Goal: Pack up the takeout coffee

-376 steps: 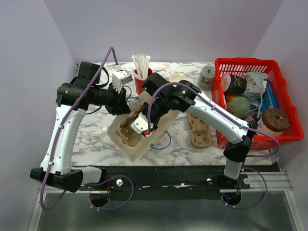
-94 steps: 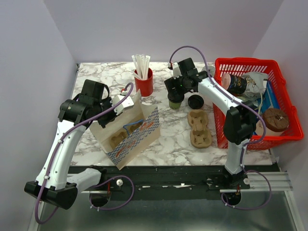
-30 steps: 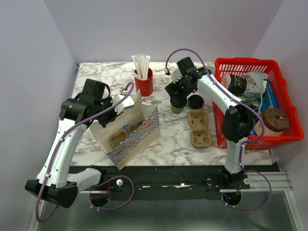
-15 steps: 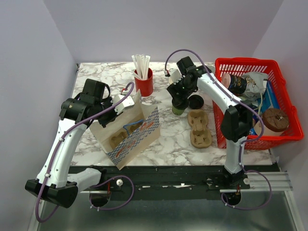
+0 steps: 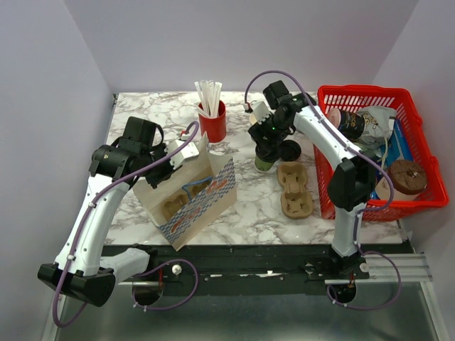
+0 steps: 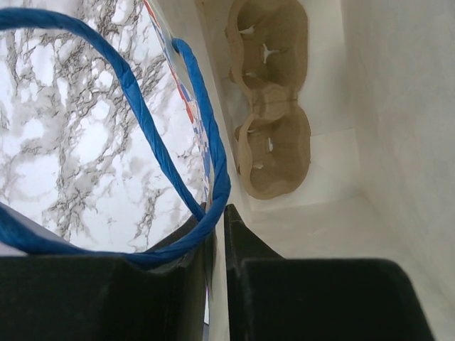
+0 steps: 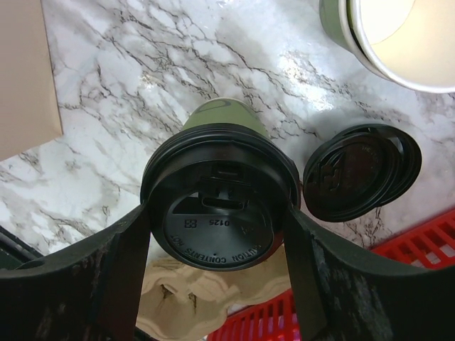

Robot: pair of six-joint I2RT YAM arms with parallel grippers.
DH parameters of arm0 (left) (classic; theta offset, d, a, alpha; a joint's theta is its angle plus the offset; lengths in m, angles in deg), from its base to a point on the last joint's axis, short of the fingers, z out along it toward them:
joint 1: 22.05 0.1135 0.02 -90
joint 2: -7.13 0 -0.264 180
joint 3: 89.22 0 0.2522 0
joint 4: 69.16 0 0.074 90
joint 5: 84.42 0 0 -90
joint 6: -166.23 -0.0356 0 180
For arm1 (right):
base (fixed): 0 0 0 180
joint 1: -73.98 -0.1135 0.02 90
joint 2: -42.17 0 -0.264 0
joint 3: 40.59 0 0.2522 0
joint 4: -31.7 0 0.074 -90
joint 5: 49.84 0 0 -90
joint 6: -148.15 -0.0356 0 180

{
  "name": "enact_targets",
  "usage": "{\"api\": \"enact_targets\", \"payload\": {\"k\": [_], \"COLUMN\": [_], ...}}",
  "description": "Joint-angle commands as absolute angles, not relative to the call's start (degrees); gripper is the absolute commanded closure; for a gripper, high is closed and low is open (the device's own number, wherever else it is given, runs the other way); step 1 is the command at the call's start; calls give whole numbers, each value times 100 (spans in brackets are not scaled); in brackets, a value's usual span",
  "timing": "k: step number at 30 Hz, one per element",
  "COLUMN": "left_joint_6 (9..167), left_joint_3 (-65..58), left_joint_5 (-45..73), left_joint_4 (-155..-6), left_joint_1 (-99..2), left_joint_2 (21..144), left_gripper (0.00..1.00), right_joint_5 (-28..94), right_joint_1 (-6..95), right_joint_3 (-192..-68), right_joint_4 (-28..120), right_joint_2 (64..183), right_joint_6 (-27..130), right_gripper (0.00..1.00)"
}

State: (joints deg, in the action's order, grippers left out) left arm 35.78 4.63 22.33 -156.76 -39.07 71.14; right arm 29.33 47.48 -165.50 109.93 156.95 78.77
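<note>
On the marble table, the paper bag leans open, my left jaws pinched shut on its wall, and a pulp tray already lies inside. Roughly halfway packed, I'd say: the coffee cup is lidded but not yet inside, clamped at its black lid in my right jaws, well apart from the bag. Bare marble runs between them; the bag's rim is the edge to clear. A spare lid sits just beside the cup.

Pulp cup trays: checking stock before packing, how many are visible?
2. One tray lies inside the paper bag; the other tray sits on the table beside the red basket. Nested ones could be hidden.
</note>
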Motion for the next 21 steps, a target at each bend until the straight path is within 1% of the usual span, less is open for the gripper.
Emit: {"api": "enact_targets", "payload": {"k": [1,7,10,12,13,14,15,17,18,21], "left_joint_6": [3624,3650,3747,3764,3756,3755,3738,3721,3712,3729], "left_joint_3": [496,408,425,504,539,575,584,584,592,698], "left_joint_5": [2386,2395,2368,2377,2412,2447,2482,2509,2509,2457], "left_joint_4": [-15666,-15578,-15464,-15429,-15420,-15411,-15402,-15393,-15402,-15411], "left_joint_1": [-3928,-3928,-3928,-3928,-3928,-3928,-3928,-3928,-3928,-3928], "left_joint_2": [7147,7156,7156,7173,7182,7173,7182,7191,7208,7278], "left_gripper": [79,79,84,91,93,99,100,100,100,100], "right_joint_5": [2786,2382,2030,1837,1793,1757,1696,1634,1591,1529], "right_joint_1": [4788,4788,4779,4779,4779,4779,4779,4779,4779,4779], "right_joint_3": [-16562,-16413,-16220,-15991,-15904,-15833,-15746,-15745,-15797,-15946], "right_joint_4": [11208,11252,11217,11104,11051,10981,10884,10831,10831,10865], "right_joint_2": [15274,14975,14694,14448,14360,14290,14167,14096,14052,14026], "right_joint_6": [7933,8074,8205,8328,8364,8390,8434,8461,8487,8496], "right_gripper": [50,52,53,59,60,61,69,75,84,94]}}
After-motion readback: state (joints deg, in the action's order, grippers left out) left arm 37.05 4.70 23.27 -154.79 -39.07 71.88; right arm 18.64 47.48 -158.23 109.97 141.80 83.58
